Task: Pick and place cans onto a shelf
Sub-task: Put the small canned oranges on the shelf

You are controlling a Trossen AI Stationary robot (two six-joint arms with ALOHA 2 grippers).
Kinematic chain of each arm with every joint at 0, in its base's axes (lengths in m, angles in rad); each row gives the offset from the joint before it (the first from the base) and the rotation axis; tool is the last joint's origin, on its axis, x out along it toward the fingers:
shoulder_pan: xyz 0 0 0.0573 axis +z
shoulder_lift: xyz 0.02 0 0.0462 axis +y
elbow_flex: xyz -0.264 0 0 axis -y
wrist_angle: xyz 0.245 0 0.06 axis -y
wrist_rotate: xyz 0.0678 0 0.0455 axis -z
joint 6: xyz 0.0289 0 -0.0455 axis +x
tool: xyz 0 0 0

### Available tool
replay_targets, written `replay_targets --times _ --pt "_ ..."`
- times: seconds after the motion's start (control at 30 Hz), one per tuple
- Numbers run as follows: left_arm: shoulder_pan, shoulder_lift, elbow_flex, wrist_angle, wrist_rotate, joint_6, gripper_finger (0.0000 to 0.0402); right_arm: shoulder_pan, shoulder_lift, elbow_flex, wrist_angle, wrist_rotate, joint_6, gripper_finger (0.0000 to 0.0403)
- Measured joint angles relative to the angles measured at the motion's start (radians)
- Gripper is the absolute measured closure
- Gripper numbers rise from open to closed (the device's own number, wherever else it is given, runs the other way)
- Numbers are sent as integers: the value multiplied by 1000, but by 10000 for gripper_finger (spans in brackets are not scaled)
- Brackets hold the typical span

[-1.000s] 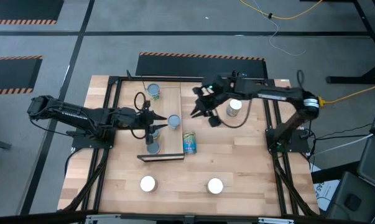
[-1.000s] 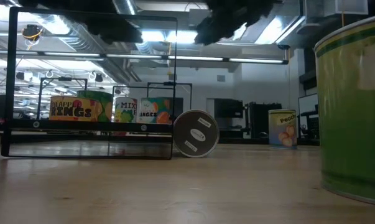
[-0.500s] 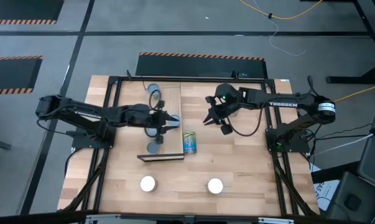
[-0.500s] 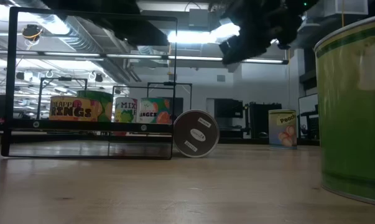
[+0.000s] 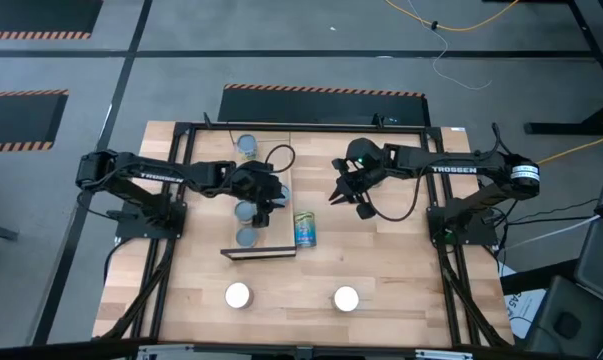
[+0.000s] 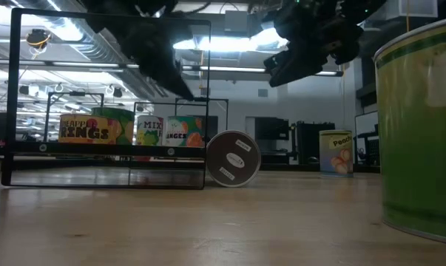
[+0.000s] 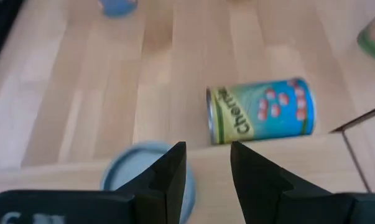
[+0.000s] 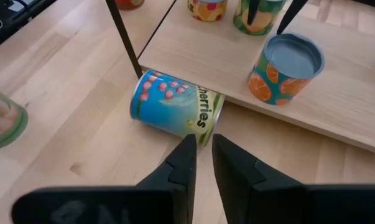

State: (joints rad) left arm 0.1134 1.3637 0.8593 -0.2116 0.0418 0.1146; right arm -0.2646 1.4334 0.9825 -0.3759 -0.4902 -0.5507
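- Nearest, two white-topped cans (image 5: pixel 238 295) (image 5: pixel 346 298) stand upright on the counter (image 5: pixel 401 270).
- A blue-labelled can (image 5: pixel 304 229) lies on its side just beside the shelf (image 5: pixel 281 240).
- Upright cans (image 5: pixel 247 237) (image 5: pixel 247 146) stand on the shelf.
- Left gripper (image 5: pixel 262 215) hovers over the shelf, fingers (image 7: pixel 168 180) apart, empty.
- Right gripper (image 5: pixel 349 202) hangs above the counter beside the shelf, fingers (image 8: pixel 184 163) nearly together, holding nothing.
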Motion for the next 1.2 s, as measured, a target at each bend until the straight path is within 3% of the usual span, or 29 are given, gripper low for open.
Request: replay_targets --times 0.9,1.2 --pt "7 81 2 -85 -92 3 289 0 0 0 12 0 0 345" --pt "7 100 3 -84 -92 3 335 0 0 0 12 0 0 345"
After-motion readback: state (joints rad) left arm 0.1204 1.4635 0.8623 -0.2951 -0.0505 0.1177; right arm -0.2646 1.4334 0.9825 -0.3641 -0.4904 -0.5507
